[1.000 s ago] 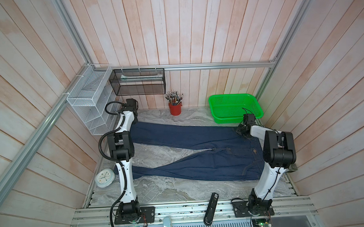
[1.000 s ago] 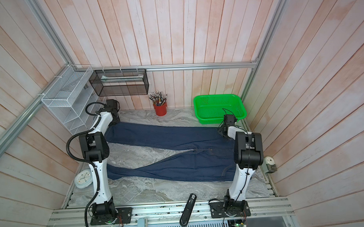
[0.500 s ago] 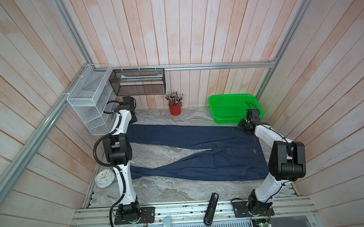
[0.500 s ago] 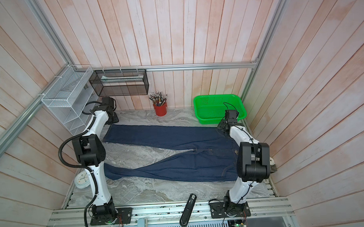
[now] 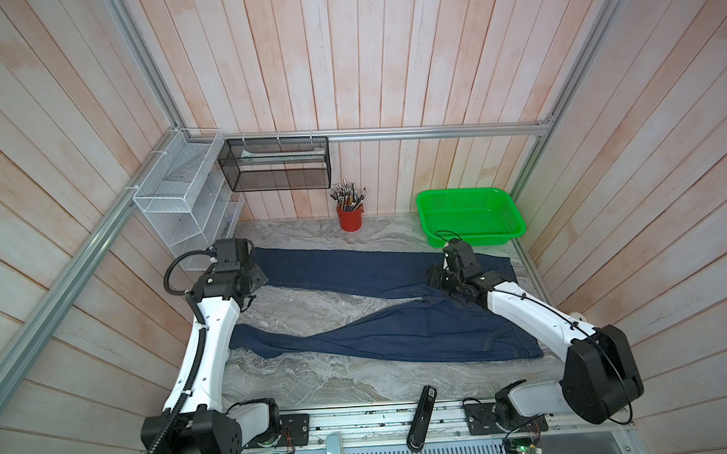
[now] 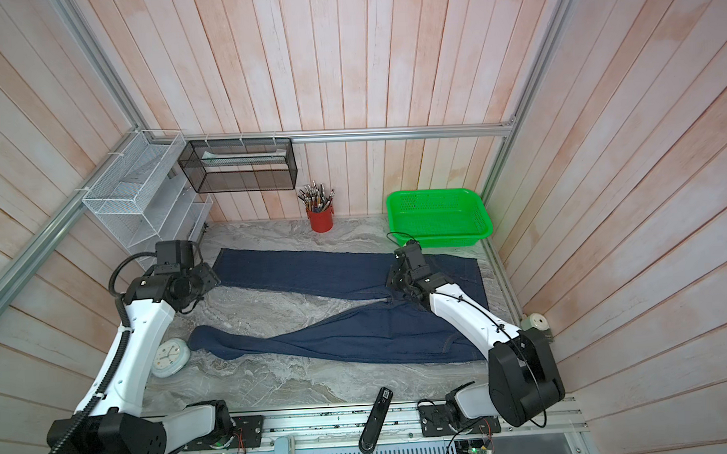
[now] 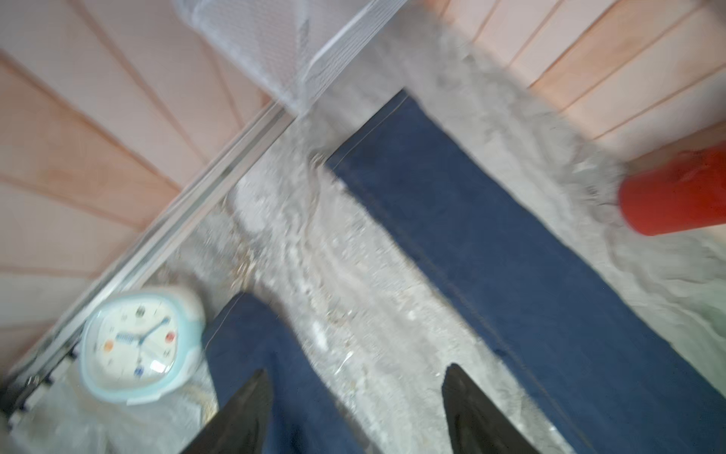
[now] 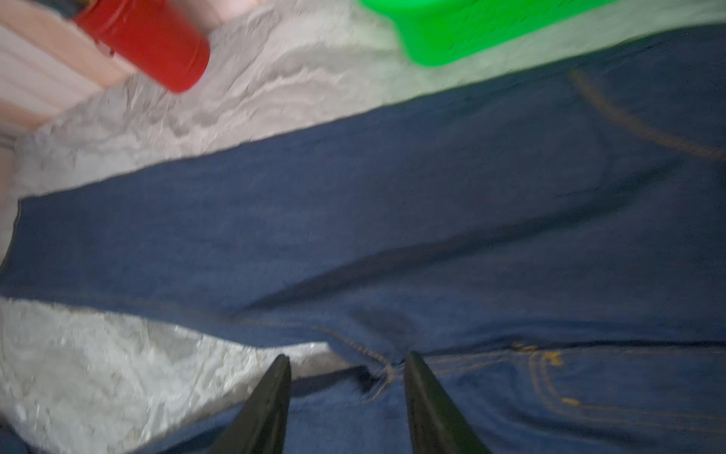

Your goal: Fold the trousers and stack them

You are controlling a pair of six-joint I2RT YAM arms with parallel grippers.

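Note:
The trousers (image 5: 355, 274) (image 6: 313, 271) are dark blue jeans lying flat on the marble table, waist to the right and the two legs spread in a V to the left. My left gripper (image 5: 254, 278) (image 6: 207, 279) hovers at the left end, beside the far leg's hem. It is open and empty in the left wrist view (image 7: 355, 369), with bare table between its fingers. My right gripper (image 5: 436, 277) (image 6: 395, 279) hangs over the crotch seam, open with nothing held (image 8: 349, 355). Tan stitching runs along the trousers (image 8: 353, 196).
A green basket (image 5: 478, 238) stands at the back right, a red pen cup (image 5: 350, 218) at the back middle. A white clock (image 6: 169, 357) lies by the near leg's hem. Wire shelves (image 5: 178, 201) line the left wall. A black handset (image 5: 420, 417) rests on the front rail.
The left gripper opened, let go of the far leg's hem and drew back toward the front. The right gripper widened and moved left from the waist's far corner to the crotch.

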